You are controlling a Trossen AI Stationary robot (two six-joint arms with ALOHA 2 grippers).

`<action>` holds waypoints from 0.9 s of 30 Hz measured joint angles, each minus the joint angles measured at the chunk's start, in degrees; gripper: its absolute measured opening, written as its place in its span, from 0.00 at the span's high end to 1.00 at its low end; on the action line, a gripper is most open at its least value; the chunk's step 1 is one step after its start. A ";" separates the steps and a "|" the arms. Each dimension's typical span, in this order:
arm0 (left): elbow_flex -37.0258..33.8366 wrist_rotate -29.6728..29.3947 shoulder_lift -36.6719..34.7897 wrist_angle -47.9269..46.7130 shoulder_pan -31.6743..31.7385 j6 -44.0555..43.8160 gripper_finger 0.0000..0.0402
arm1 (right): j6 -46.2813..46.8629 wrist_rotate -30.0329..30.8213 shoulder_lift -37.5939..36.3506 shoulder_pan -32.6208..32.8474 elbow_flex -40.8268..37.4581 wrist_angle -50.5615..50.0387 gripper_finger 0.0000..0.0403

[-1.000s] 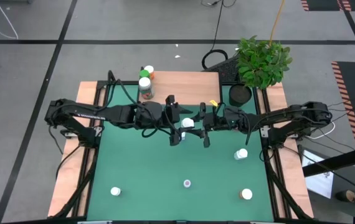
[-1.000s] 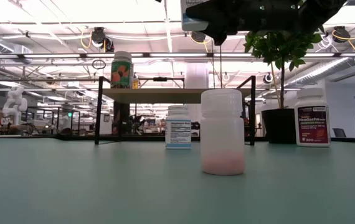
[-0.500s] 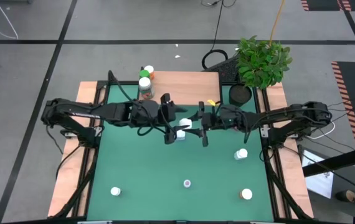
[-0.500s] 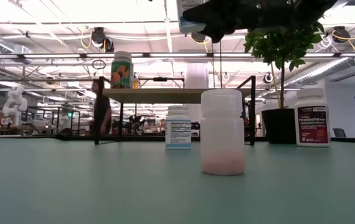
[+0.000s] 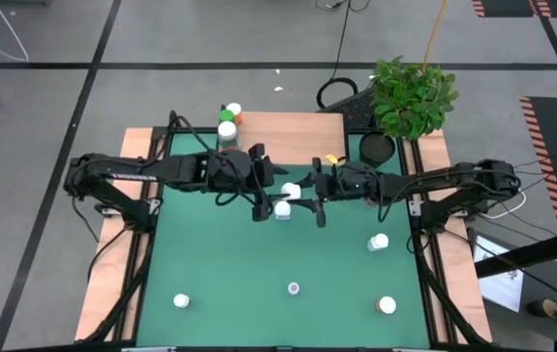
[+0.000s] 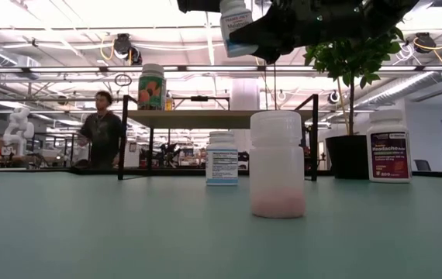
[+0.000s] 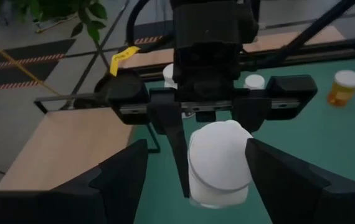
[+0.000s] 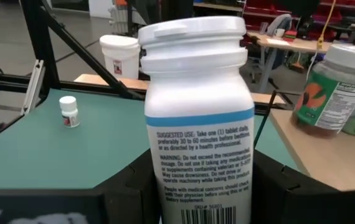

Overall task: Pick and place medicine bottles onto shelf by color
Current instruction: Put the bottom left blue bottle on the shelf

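Observation:
A white medicine bottle (image 8: 196,112) with a blue band and a white cap hangs high over the mat's middle (image 5: 284,201), with my right gripper (image 8: 199,190) shut on it. My left gripper (image 7: 205,186) faces it from the table's left. It is open, one finger on each side of the bottle (image 7: 218,162), and I see no touch. The shelf (image 5: 298,129) stands at the far edge. On its left end are a green-capped bottle (image 5: 226,117) and an orange-labelled one (image 6: 152,87). My right gripper pinches the lower part of the bottle's body (image 8: 172,180) between its two fingers, one on each side. The fingers come in level from the table's right. The bottle is lifted clear with its cap up, and it leans a little in the low view (image 6: 235,27).
Loose bottles stand on the green mat (image 5: 210,264): at near left (image 5: 181,301), near middle (image 5: 293,288), near right (image 5: 387,305) and right (image 5: 378,242). A potted plant (image 5: 410,96) stands at the far right corner. A person (image 6: 101,132) moves in the room behind.
My left gripper has drawn slightly toward the table's left and tipped, and it stays open beside the bottle. The bottle in my right gripper has tilted, so more of its cap and label shows in the low view.

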 joint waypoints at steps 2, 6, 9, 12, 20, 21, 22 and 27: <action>0.00 1.38 0.03 -0.05 0.08 1.33 0.29 | 0.13 -0.02 0.00 0.02 0.00 -0.45 0.61; 0.00 2.85 0.57 0.80 0.08 2.77 0.27 | 0.27 -0.47 -0.03 0.07 0.00 -1.18 0.61; -0.04 4.37 0.61 0.76 0.10 2.75 0.27 | 0.29 -0.39 -0.04 0.07 0.00 -0.85 0.61; -0.15 7.36 0.67 -0.16 -0.03 2.68 0.28 | 0.76 0.19 -0.08 0.09 0.09 1.29 0.61; -0.24 8.72 0.79 1.46 0.20 0.49 0.27 | 0.72 0.10 -0.15 0.11 0.09 2.70 0.61; -0.22 8.57 0.79 1.78 0.31 0.18 0.28 | 0.72 0.13 -0.15 0.09 0.09 2.70 0.61; -0.23 8.45 0.79 2.05 0.42 0.12 0.29 | 0.72 0.23 -0.15 0.07 0.09 2.72 0.61; -0.17 8.09 0.79 3.58 0.71 0.09 0.38 | 0.71 0.29 -0.15 0.07 0.09 2.44 0.61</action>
